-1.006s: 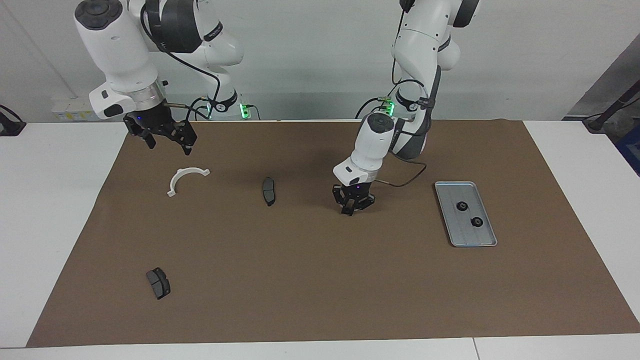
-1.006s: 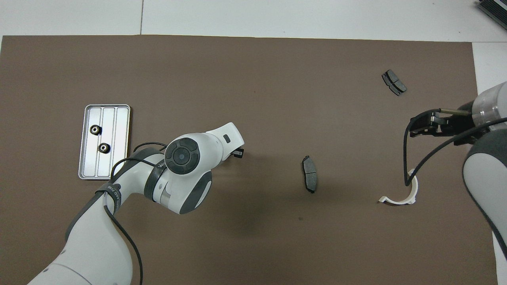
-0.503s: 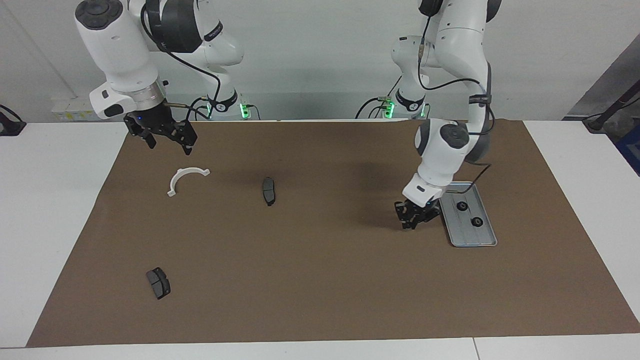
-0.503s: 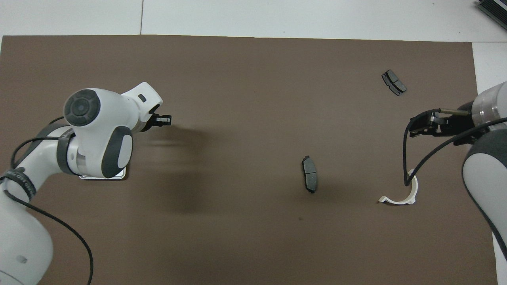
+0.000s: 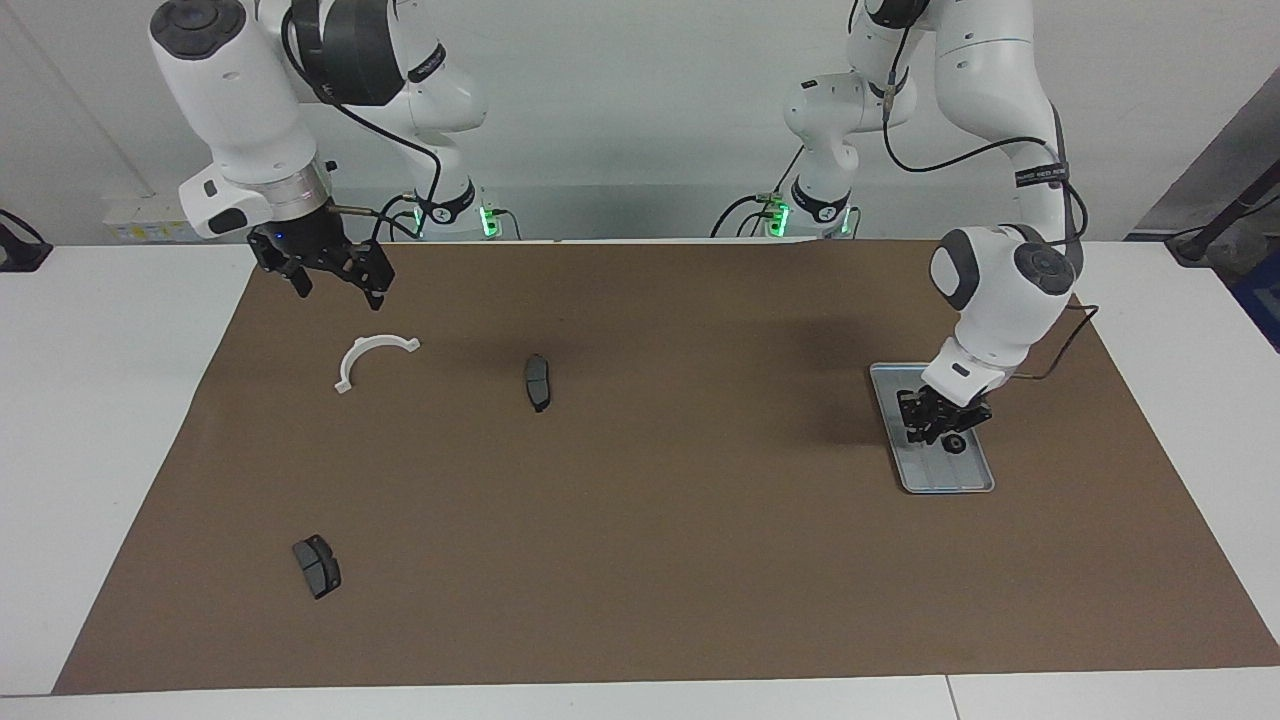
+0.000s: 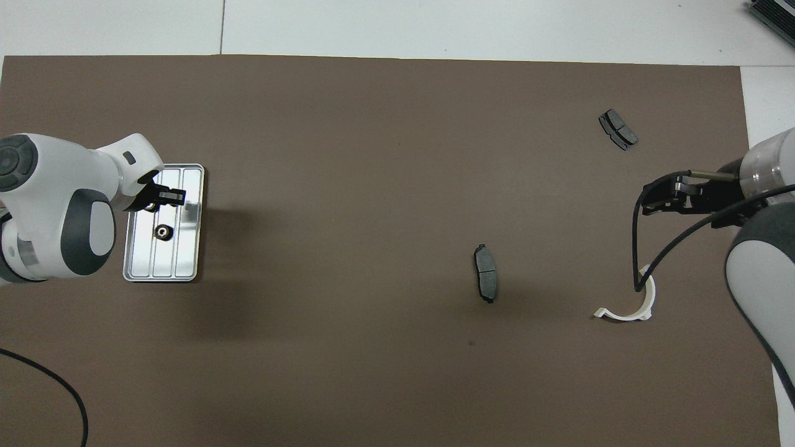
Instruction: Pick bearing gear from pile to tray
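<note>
The left tool (image 5: pixel 938 424) hangs over the flat silver metal tray (image 5: pixel 965 476), where a small black round gear (image 5: pixel 955 443), probably light, hard and best pinched across its rim, lies; I cannot tell the left tool's grip; the right one is open and empty.

Table (image 5: pixel 100 420): white, under brown mat (image 5: pixel 640 560).
On mat: tray (image 5: pixel 962 478), bracket (image 5: pixel 372 358), pad (image 5: pixel 538 382) mid-mat, second pad (image 5: pixel 317 566) farther from robots.
</note>
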